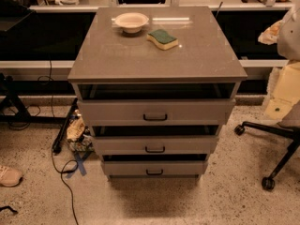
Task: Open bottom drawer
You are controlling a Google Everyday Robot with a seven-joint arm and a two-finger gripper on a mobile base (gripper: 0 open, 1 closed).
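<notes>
The grey cabinet [157,55] stands in the middle of the camera view with three drawer fronts stacked below its top. The bottom drawer [126,168] is the narrowest and lowest front, with a small dark bar handle [154,172] at its centre. A dark gap shows above it, as above the other two fronts. Pale cream and white parts of my arm [285,90] show at the right edge, well to the right of the cabinet and down to the height of the top drawer. My gripper is partly in view.
A cream bowl [131,21] and a green-and-yellow sponge [162,39] lie on the cabinet top. An office chair base [274,139] stands on the floor at right. Cables [65,172], clutter [77,132] and a shoe [8,176] lie at left.
</notes>
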